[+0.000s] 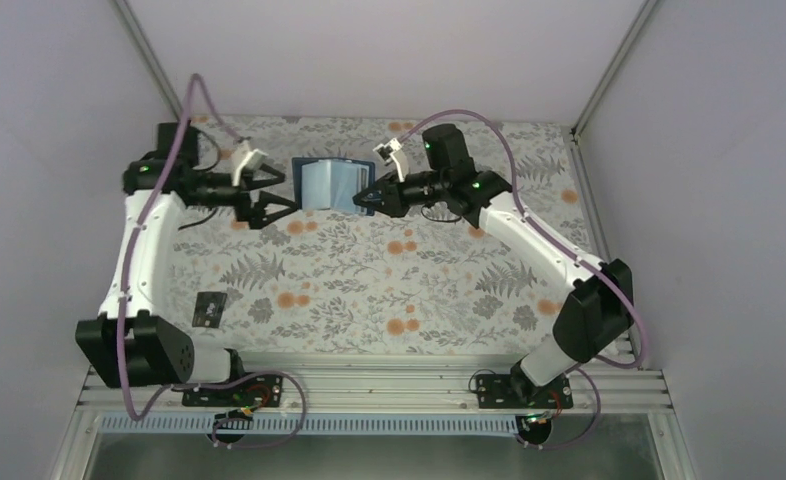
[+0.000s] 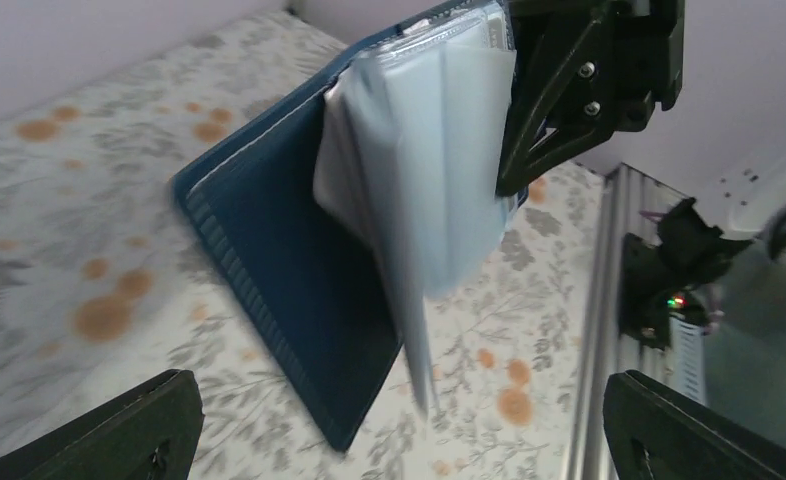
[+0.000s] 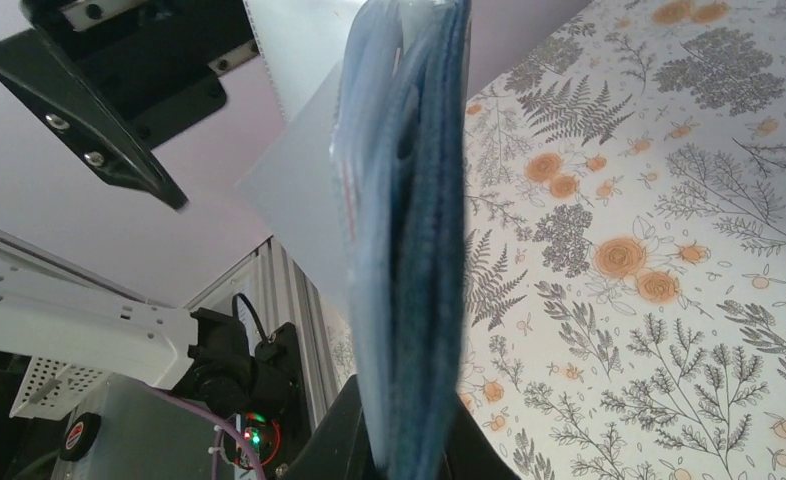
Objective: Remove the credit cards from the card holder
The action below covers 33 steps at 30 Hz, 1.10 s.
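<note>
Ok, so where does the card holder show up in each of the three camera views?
Top external: card holder at upper centre, pale pockets facing up.
Left wrist: card holder at centre, hanging open, navy cover on the left.
Right wrist: card holder at centre, edge-on, running from top to bottom.
Shared landmark: the floral table cover, behind the holder in all three views.

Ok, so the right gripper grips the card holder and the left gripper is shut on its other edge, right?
No. The left gripper is open, fingers spread wide and not closed on the card holder; the left wrist view shows it. The right gripper does grip it.
</note>
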Each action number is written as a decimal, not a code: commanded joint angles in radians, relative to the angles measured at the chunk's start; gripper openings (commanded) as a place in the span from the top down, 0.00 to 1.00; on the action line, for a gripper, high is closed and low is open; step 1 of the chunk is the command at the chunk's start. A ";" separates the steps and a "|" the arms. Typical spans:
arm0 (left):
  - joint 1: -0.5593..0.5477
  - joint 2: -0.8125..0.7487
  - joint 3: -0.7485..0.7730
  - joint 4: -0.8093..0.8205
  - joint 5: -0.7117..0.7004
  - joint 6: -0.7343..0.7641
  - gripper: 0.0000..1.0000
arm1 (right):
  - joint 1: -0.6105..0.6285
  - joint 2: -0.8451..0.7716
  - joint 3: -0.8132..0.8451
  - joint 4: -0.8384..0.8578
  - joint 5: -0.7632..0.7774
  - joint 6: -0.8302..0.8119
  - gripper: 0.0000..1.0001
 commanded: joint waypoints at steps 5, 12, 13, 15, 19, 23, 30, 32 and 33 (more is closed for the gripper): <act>-0.234 0.122 0.041 0.149 -0.050 -0.216 0.00 | 0.008 -0.077 -0.041 0.046 -0.057 -0.060 0.96; -0.288 0.105 0.007 0.256 -0.060 -0.256 0.02 | 0.008 -0.067 -0.029 0.041 -0.101 -0.093 0.96; -0.289 0.106 -0.001 0.269 -0.057 -0.265 0.04 | 0.008 -0.059 -0.027 0.041 -0.099 -0.092 0.96; -0.297 0.111 -0.019 0.297 -0.050 -0.286 0.09 | 0.008 -0.041 -0.021 0.042 -0.090 -0.083 0.96; -0.325 0.127 -0.032 0.300 -0.045 -0.276 0.08 | 0.008 -0.020 -0.024 0.068 -0.092 -0.053 0.96; -0.353 0.122 -0.052 0.319 -0.044 -0.273 0.00 | 0.008 -0.006 -0.023 0.090 -0.086 -0.021 0.96; -0.380 0.116 -0.092 0.383 -0.142 -0.305 0.03 | 0.012 0.005 -0.018 0.122 -0.122 0.010 0.96; -0.383 0.120 -0.100 0.405 -0.174 -0.318 0.12 | 0.014 0.001 -0.019 0.122 -0.122 0.008 0.96; -0.386 0.123 -0.100 0.410 -0.185 -0.320 0.15 | 0.015 0.001 -0.019 0.124 -0.124 0.008 0.96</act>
